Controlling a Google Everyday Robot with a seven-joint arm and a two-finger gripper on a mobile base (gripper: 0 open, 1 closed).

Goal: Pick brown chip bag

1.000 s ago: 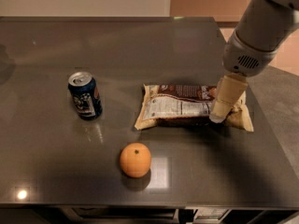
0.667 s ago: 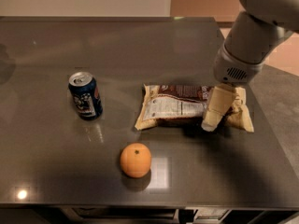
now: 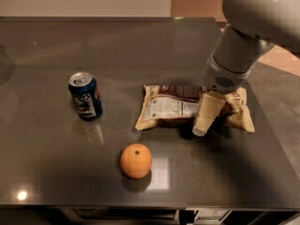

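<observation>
The brown chip bag (image 3: 173, 107) lies flat on the dark table (image 3: 140, 50), right of centre, with tan edges, dark brown panels and a white nutrition label facing up. My gripper (image 3: 201, 128) comes down from the upper right on a large white arm (image 3: 253, 27). Its cream finger (image 3: 208, 111) stands over the bag's front edge, right of the label. The arm covers part of the bag's right half.
A blue soda can (image 3: 85, 95) stands upright to the left of the bag. An orange (image 3: 136, 160) sits in front of the bag, near the table's front edge. The table's right edge runs close to the bag's right end.
The gripper has moved left and toward the front along the bag, from its right end to its front edge. The arm now fills more of the upper right. The bag, can and orange have not moved.
</observation>
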